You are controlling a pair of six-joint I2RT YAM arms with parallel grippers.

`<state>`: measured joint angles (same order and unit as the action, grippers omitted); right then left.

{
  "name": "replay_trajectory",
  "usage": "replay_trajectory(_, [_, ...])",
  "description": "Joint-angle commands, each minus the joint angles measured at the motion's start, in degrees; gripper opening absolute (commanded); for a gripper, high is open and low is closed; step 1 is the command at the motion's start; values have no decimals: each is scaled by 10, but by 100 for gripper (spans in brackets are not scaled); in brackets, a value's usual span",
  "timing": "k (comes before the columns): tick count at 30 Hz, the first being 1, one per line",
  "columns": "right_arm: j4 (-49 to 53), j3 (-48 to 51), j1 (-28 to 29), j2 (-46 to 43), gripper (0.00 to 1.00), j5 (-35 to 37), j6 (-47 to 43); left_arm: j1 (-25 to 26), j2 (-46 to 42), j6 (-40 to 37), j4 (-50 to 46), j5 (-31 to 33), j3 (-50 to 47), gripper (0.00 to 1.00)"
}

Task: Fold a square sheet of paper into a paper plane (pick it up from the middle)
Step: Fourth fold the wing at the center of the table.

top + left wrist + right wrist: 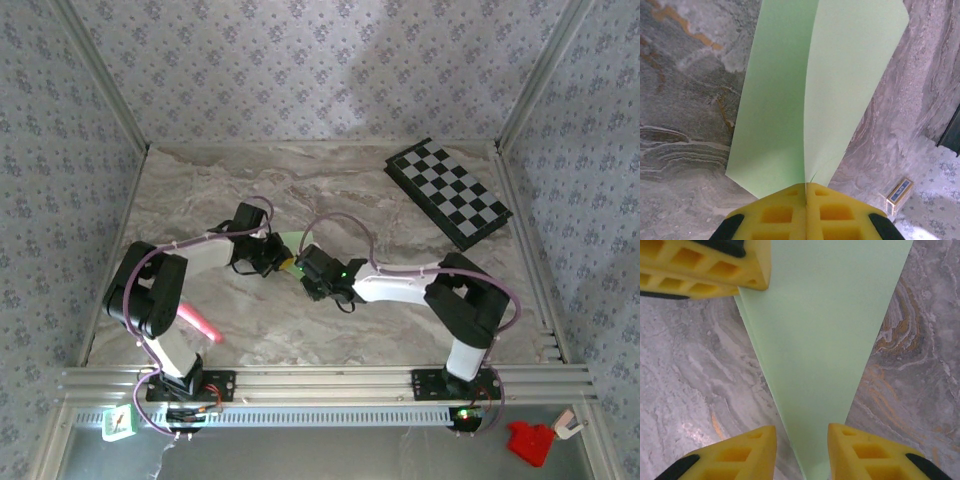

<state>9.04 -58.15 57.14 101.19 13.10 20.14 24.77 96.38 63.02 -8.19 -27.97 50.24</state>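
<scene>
The pale green sheet of paper [287,241] is folded into a narrow paper plane shape with a centre crease and is held mid-table between both arms. In the left wrist view its two flaps [790,100] rise from my left gripper [806,192], whose yellow fingers are shut on the crease. In the right wrist view the paper [825,340] tapers toward my right gripper [801,440], which is open with a finger on either side of the narrow end. The left gripper's fingers [705,270] show at the top left there.
A black-and-grey chequered board [450,192] lies at the back right of the marble table [330,190]. A pink marker [200,325] lies near the left arm's base. A small box [899,192] stands on the table to the right of the left gripper.
</scene>
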Motion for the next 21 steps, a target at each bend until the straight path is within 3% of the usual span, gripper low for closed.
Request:
replay_trajectory(1, [26, -27, 2, 16, 31, 24, 10, 5, -17, 21, -23, 11, 11, 7])
replay_trajectory(11, [53, -47, 5, 40, 28, 41, 19, 7, -22, 47, -19, 17, 6, 7])
replay_trajectory(21, [72, -53, 8, 51, 31, 51, 12, 7, -24, 48, -24, 22, 7, 6])
